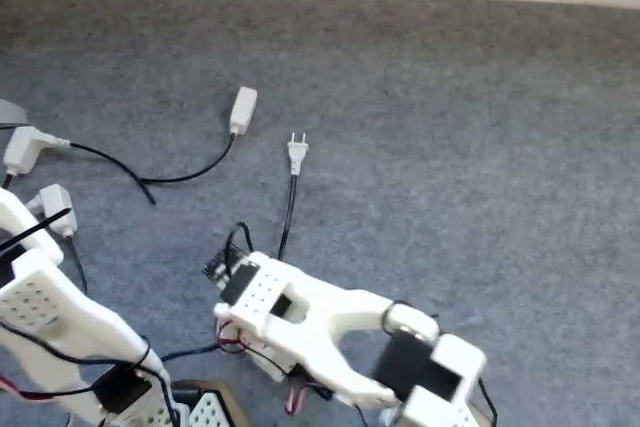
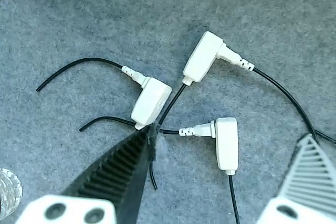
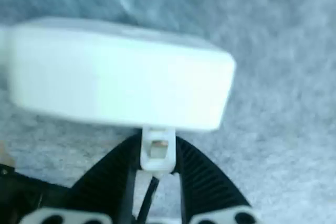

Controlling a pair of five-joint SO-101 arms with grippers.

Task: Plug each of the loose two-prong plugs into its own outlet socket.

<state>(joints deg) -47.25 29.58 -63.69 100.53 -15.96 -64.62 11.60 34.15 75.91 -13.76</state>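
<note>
In the left wrist view three white outlet sockets on black cables lie on the grey carpet: one (image 2: 151,100) beside my black finger (image 2: 126,166), one (image 2: 202,59) farther off, one (image 2: 227,137) between the fingers. My left gripper (image 2: 231,135) hangs open above them. In the right wrist view my right gripper (image 3: 157,156) is shut on a small white plug (image 3: 157,149) whose front touches a large white socket block (image 3: 121,74). From above, a loose two-prong plug (image 1: 297,150) and another socket (image 1: 243,107) lie beyond the right arm (image 1: 300,312).
Two sockets (image 1: 20,150) (image 1: 55,202) sit at the left edge by the left arm (image 1: 50,307). A clear glass object (image 2: 8,192) lies near the left gripper. Black cables cross the carpet (image 1: 450,147), which is open to the right and rear.
</note>
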